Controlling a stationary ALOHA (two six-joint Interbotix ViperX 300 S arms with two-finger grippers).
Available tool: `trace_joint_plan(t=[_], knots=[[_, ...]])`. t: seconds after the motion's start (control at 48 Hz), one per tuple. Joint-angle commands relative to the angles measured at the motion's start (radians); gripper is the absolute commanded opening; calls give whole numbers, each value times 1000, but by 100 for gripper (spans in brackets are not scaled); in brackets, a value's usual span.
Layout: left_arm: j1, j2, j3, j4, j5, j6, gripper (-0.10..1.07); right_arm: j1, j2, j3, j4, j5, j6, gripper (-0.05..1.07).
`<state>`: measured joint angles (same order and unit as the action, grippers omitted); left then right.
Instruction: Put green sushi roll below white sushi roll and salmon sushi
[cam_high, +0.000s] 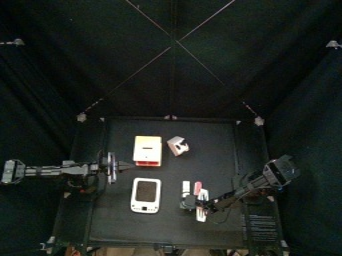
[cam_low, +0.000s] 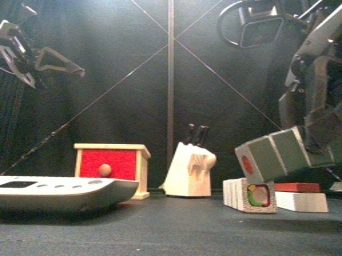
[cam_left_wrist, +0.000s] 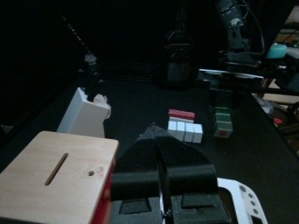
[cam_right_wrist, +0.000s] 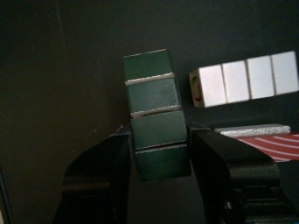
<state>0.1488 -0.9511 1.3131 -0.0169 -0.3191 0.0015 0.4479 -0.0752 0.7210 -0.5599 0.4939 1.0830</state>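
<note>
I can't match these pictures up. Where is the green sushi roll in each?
Right wrist: green sushi roll central, in right tool.
Front: right side, tilted, raised.
Left wrist: far, beside white sushi roll.
Top: too small to tell.
Landmark: right tool.

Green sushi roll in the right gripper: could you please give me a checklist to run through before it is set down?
1. Green sushi roll clamped between the jaws of the right gripper: ok.
2. Roll lifted clear of the table: ok.
3. Roll level for setting down: not ok, it hangs tilted in the front view.
4. White sushi roll and salmon sushi lying close together, clear of the gripper: ok.
5. Free spot in front of that pair: cannot tell, the arm hides it from above.
6. Left gripper resting away from the pieces: ok.
</note>
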Motion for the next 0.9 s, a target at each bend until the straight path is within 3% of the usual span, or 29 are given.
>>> trace_joint_plan(t=[0.0,0.208,0.875], knots=[[2,5,-12,-2,-9,-2,-1,-2,-35,9,2,-55,0,63],[3,5,-8,-2,-9,-3,-1,-15,-14,54,3,-143,2,63],[3,5,-6,-2,-11,-2,-1,-61,31,77,80,-152,-2,66]])
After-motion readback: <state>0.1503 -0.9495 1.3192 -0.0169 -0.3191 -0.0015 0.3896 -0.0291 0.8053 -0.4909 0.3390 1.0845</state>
